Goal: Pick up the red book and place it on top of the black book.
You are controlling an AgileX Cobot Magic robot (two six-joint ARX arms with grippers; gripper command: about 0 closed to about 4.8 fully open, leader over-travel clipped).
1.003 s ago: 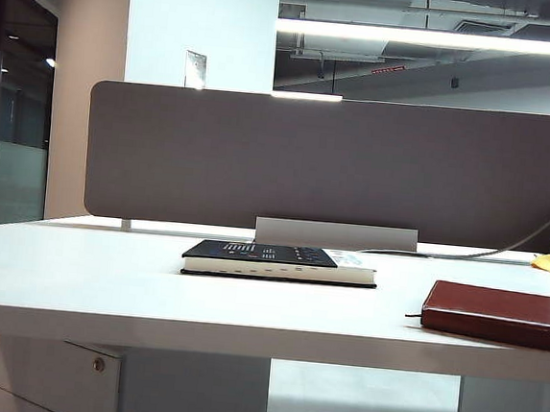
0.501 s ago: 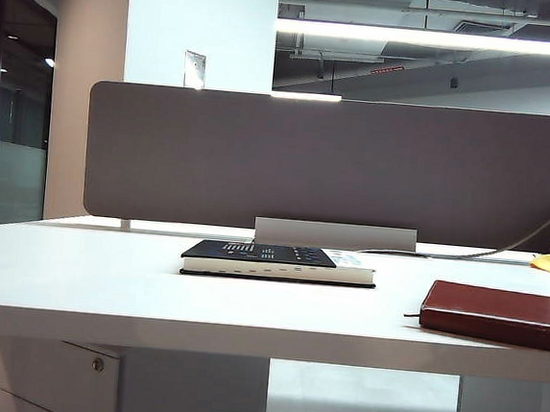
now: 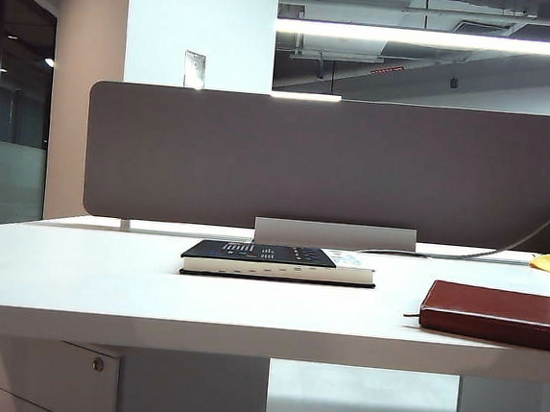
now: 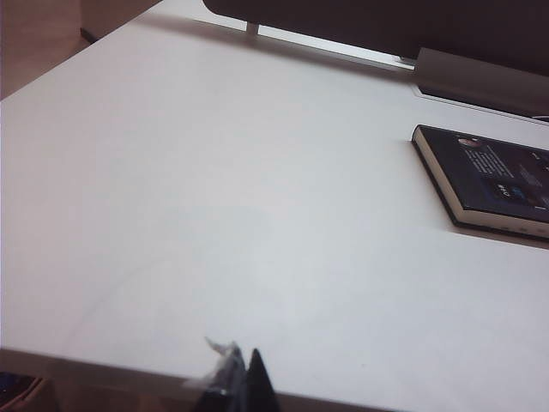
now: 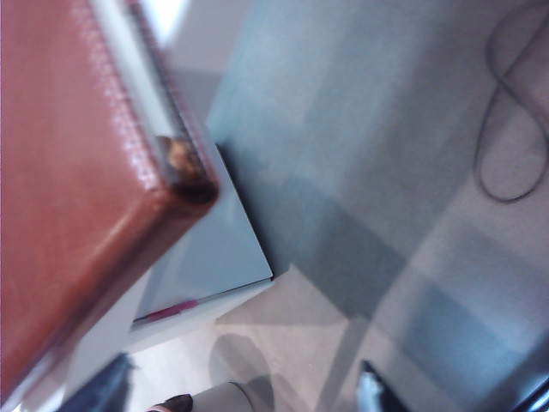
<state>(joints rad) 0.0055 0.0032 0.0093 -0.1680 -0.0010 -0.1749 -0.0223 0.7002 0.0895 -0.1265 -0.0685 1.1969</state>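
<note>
White table [image 3: 104,287] fills the exterior view, with a grey divider panel [image 3: 336,163] standing along its far edge. Black book [image 3: 278,262] lies flat near the table's middle, cover up, rows of small white print on the cover and pale page edges facing the camera. Red book [image 3: 499,314] lies flat at the near right edge of the table, well apart from the black book, a thin ribbon end poking out at its left. Neither arm shows in the exterior view.

Left wrist view: only a dark tip of the left gripper [image 4: 238,382] shows at the frame's edge, over bare table near the front edge; whether its jaws are wide or narrow I cannot tell. The black book sits well away from it, close to the divider foot.

Right wrist view: the red book's corner [image 5: 77,189] fills one side, very close and blurred, overhanging the table edge with the floor below. Right gripper [image 5: 240,399] shows two dark fingertips [image 5: 371,390] set far apart, jaws wide, holding nothing; the book is not between them.
</note>
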